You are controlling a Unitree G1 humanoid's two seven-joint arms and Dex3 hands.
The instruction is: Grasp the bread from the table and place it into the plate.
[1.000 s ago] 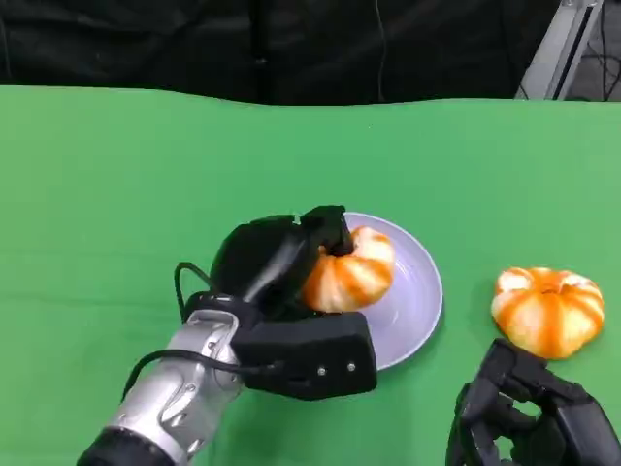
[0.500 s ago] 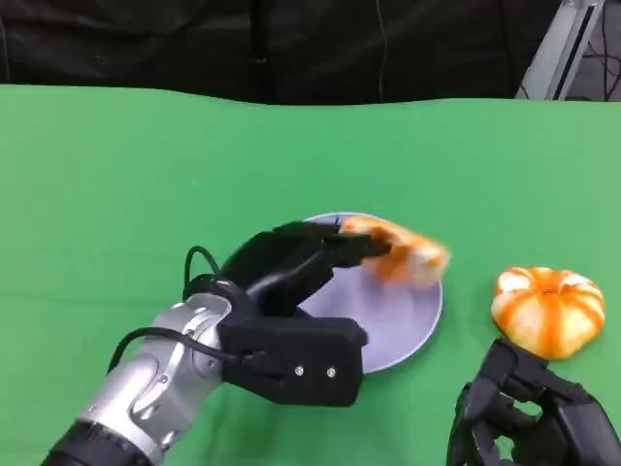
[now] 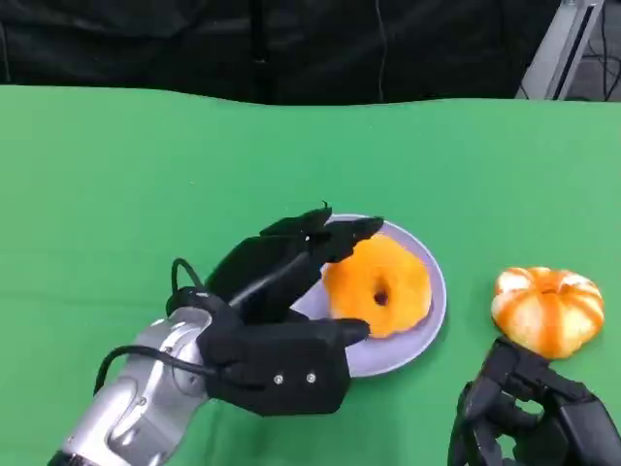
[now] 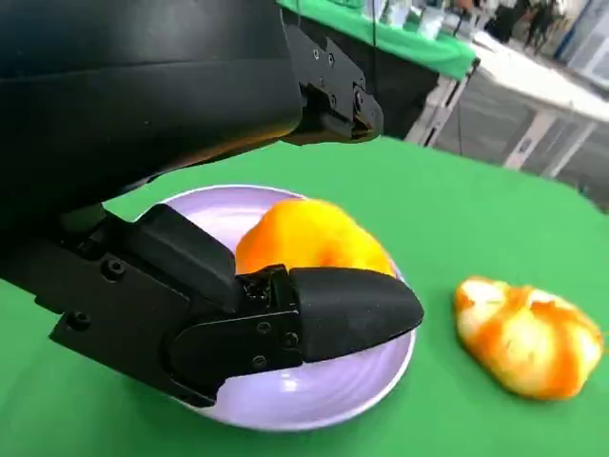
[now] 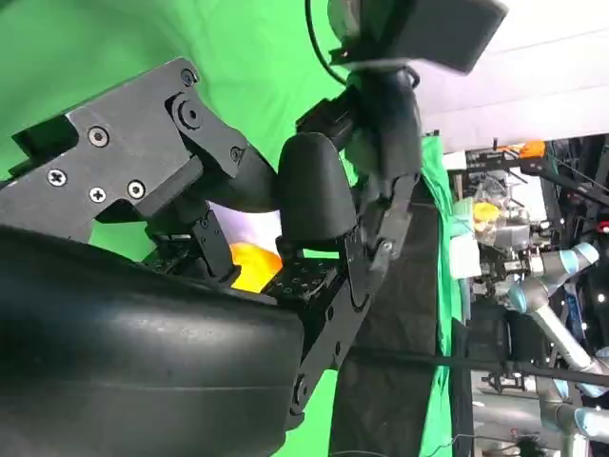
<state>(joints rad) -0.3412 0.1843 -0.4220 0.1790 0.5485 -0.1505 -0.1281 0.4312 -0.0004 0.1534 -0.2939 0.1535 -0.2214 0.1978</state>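
Observation:
An orange round bread (image 3: 377,284) lies on the lilac plate (image 3: 433,309), underside up with a small hole in its middle. My left hand (image 3: 291,282) is just left of it, fingers spread and holding nothing; the left wrist view shows the same bread (image 4: 309,239) on the plate (image 4: 314,395) between the parted fingers (image 4: 352,309). A second orange-and-white striped bread (image 3: 547,311) sits on the green table to the plate's right, also the striped bread (image 4: 525,335). My right hand (image 3: 534,417) hovers at the front right, fingers curled in, empty.
The green table (image 3: 146,184) stretches wide to the left and behind the plate. A black curtain runs along its far edge, with a metal stand (image 3: 563,49) at the back right.
My left hand let go of the bread; it rolled off the fingers and now lies flipped on the plate. The hand has risen a little. The right hand stayed still.

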